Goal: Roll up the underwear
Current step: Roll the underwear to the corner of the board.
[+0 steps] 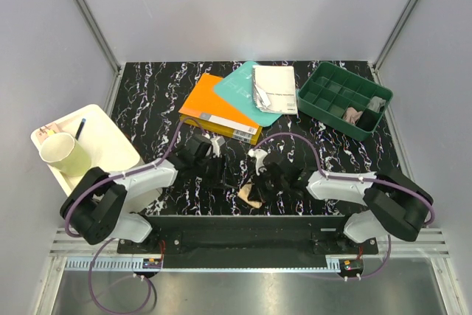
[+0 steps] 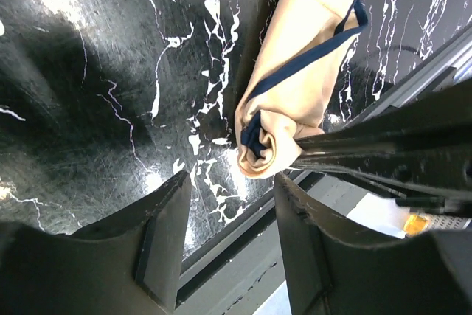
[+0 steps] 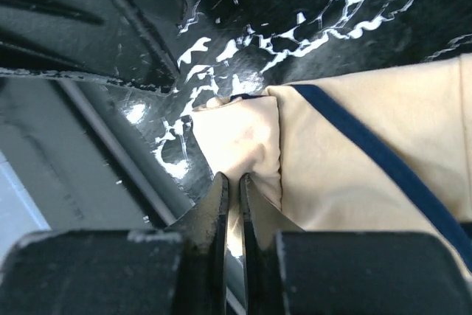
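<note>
Beige underwear (image 1: 253, 195) w/ navy edging lies part-rolled at 6 o'clock edge of table (image 1: 147, 108). R gripper (image 3: 232, 189), at roll's 1 o'clock, is nearly closed, pinching the rolled end. L gripper (image 2: 232, 186), at its 10 o'clock, is part open, holding nothing.

An orange book (image 1: 220, 112) is lying just beyond the left gripper (image 1: 225, 171) jaws, a teal book (image 1: 240, 88) and white spiral booklet (image 1: 274, 88) overlapping behind it. A green divided bin (image 1: 328, 119) is sitting well beyond the right gripper (image 1: 258, 184) jaws. A cream tray (image 1: 110, 142) is resting far left of both, carrying a paper cup (image 1: 65, 154) and what looks like a pen (image 1: 79, 128).
</note>
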{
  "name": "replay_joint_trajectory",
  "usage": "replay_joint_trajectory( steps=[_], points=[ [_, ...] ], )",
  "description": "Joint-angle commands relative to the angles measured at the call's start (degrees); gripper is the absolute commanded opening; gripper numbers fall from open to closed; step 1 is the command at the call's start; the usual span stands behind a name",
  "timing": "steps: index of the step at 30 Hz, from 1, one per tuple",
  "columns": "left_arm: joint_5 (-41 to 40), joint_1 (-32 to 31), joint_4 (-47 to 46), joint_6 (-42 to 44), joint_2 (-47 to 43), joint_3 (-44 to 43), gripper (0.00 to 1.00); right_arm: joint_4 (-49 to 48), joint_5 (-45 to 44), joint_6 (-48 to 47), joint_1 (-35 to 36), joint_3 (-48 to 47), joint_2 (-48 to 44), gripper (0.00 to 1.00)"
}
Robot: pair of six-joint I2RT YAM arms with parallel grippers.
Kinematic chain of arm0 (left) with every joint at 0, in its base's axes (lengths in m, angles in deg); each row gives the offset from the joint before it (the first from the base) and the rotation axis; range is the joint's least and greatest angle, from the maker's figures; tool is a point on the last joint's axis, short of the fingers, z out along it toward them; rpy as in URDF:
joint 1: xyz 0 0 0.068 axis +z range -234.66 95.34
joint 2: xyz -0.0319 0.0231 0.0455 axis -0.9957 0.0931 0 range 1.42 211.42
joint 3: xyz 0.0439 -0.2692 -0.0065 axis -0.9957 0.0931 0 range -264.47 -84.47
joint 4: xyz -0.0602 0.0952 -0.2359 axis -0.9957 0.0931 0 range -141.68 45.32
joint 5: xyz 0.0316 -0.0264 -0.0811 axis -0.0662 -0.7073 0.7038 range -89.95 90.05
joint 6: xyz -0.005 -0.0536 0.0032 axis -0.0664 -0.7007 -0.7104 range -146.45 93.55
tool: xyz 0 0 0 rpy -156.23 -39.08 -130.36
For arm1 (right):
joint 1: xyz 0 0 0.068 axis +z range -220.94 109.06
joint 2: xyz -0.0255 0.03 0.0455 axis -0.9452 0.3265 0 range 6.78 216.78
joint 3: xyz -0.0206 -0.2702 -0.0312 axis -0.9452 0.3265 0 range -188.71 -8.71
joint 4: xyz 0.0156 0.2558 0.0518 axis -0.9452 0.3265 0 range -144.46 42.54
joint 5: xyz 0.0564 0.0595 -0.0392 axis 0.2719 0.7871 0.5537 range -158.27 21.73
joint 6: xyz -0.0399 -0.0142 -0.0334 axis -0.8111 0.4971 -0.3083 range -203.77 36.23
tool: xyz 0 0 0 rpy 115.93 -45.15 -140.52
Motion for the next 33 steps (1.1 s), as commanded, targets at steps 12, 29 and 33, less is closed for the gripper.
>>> replay_joint_trajectory(
  steps=[12, 29, 33],
  points=[
    [-0.7, -3.8, -12.6, -0.9, -1.6, 3.1, 0.51, -13.7, 33.1, 10.2, -15.7, 2.1, 13.1, 0.02],
    [-2.5, -5.5, -17.0, -1.1, 0.7, 4.1, 0.51, -27.1, 46.5, 18.1, -20.2, 1.5, 28.0, 0.00],
    [-2.1, -6.0, -17.6, -1.1, 1.1, 4.3, 0.51, -35.5, 50.0, 23.0, -20.6, 1.9, 30.9, 0.00]
  ],
)
